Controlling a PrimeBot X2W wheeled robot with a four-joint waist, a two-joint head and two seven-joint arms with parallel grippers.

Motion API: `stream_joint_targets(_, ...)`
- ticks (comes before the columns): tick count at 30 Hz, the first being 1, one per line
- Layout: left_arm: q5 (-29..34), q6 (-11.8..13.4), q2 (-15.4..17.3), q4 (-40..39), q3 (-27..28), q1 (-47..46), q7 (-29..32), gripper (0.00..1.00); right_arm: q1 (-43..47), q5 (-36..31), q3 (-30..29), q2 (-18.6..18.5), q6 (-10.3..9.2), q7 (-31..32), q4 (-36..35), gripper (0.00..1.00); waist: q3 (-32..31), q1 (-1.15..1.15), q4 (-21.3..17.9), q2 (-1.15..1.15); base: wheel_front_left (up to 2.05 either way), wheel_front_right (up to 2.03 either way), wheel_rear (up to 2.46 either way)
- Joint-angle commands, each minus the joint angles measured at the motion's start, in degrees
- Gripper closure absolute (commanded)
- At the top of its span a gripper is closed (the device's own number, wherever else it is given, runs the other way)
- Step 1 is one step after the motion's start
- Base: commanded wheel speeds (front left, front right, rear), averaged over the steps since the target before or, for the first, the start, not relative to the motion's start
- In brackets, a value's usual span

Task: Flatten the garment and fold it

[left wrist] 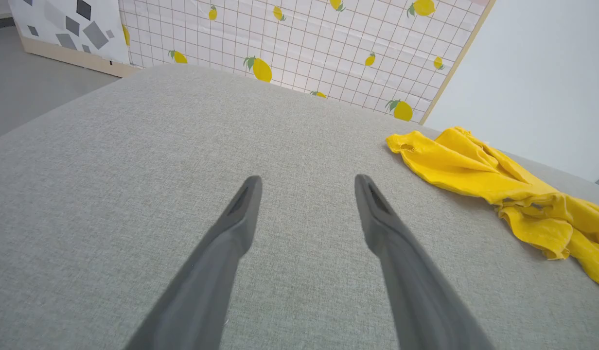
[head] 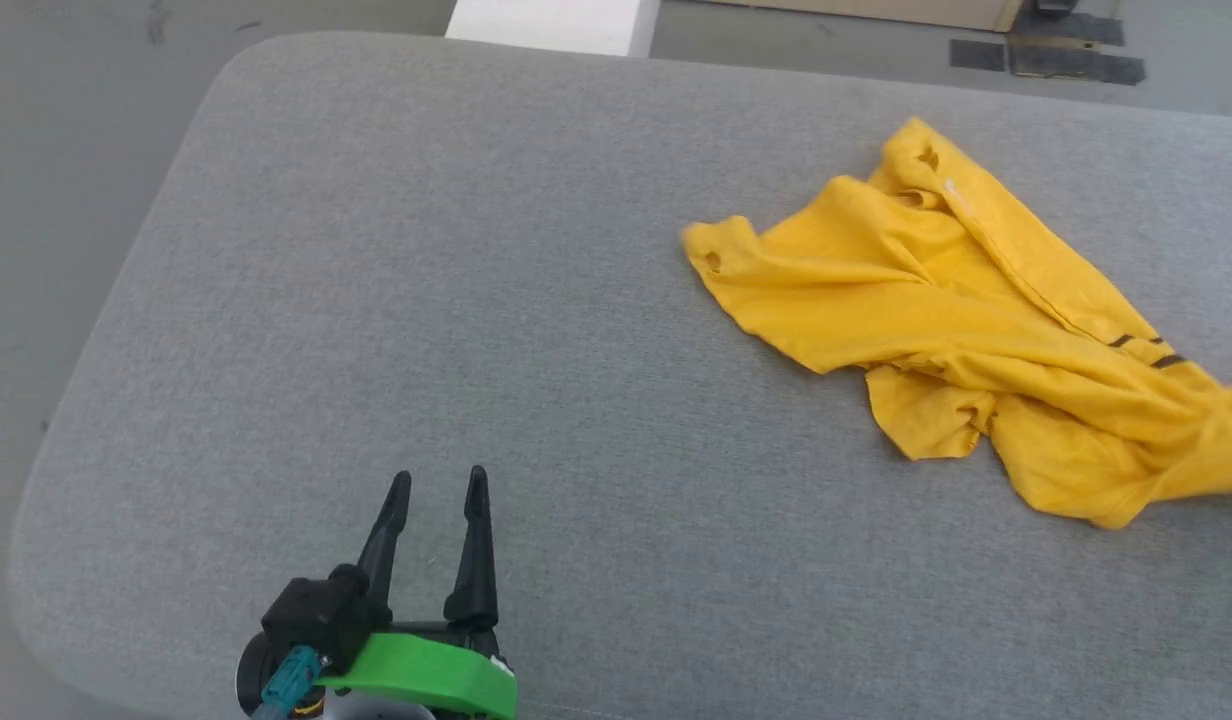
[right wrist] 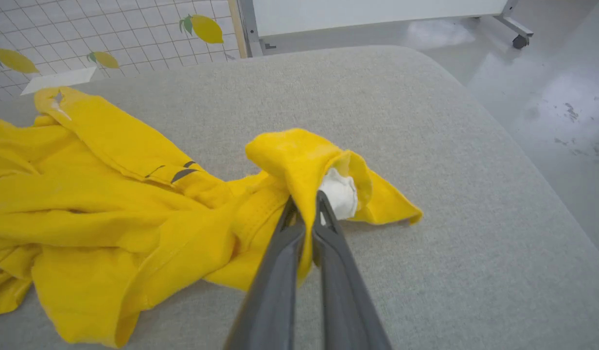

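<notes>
Now we see the crumpled yellow T-shirt [head: 936, 300] on the grey counter [head: 426, 300], frame right; our right end effector [right wrist: 307, 199] clamps a fold of it, our left end effector [head: 439, 476] gapes empty, lower left.

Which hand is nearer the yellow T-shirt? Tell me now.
Right. The right hand is shut on a fold of the T-shirt; the left hand is open, well apart from it.
</notes>
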Motion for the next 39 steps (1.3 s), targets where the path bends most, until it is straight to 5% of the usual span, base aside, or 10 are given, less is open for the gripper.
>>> stream_joint_targets(1, 1.1, -0.4, -0.2, 0.3, 0.0, 0.7, -0.2, 0.00, 0.8, -0.9, -0.6, 1.7, -0.08, 0.0, -0.6, 0.62, -0.4, 0.00, -0.7, 0.00, 0.00, 0.00, 0.00)
stream_joint_targets(2, 1.2, -0.5, -0.2, 0.5, -0.1, 0.7, -0.2, 0.00, 1.3, -1.2, -1.3, 2.8, -0.08, -0.1, -0.6, 0.16, -0.4, 0.00, -0.8, 0.00, 0.00, 0.00, 0.00)
stream_joint_targets(3, 1.3, -0.7, -0.2, 0.6, -0.2, 0.6, -0.2, 0.00, 1.7, -1.8, -1.8, 3.8, -0.08, -0.2, -0.4, 0.00, -0.4, 0.00, -0.8, 0.00, 0.00, 0.00, 0.00)
stream_joint_targets(10, 1.7, -1.0, -0.2, 1.3, -0.1, 0.1, -0.2, 0.00, 0.0, -1.9, 2.0, 6.6, -0.08, -2.5, -2.0, 0.00, -0.5, 0.00, -1.5, 0.00, 0.00, 0.00, 0.00)
stream_joint_targets(17, 2.5, -1.1, -0.2, 0.3, 0.5, -0.1, -0.2, 0.00, 0.0, -0.6, 9.4, 8.0, -0.08, -3.6, -13.9, 0.00, -0.4, 0.00, -3.0, 0.00, 0.00, 0.00, 0.00)
stream_joint_targets(21, 2.9, -1.3, -0.2, -1.5, 0.8, -0.4, -0.2, 0.00, 6.4, -4.3, 15.5, 10.1, -0.08, -13.2, -20.1, 0.00, 0.5, 0.00, -3.5, 0.00, 0.00, 0.00, 0.00)
stream_joint_targets(30, 2.6, -0.6, -0.2, -3.7, 2.1, 2.9, -0.2, 0.00, 17.4, -0.2, 21.1, 10.7, -0.08, -26.8, -11.2, 0.00, 0.2, 0.00, -4.4, 0.00, 0.00, 0.00, 0.00)
stream_joint_targets(39, 5.4, -2.1, 0.3, -3.2, 1.2, 2.2, 0.1, 0.00, 16.0, -0.4, 22.3, 10.8, -0.08, -30.0, -8.0, 0.00, -0.3, 0.00, -6.0, 0.00, 0.00, 0.00, 0.00)
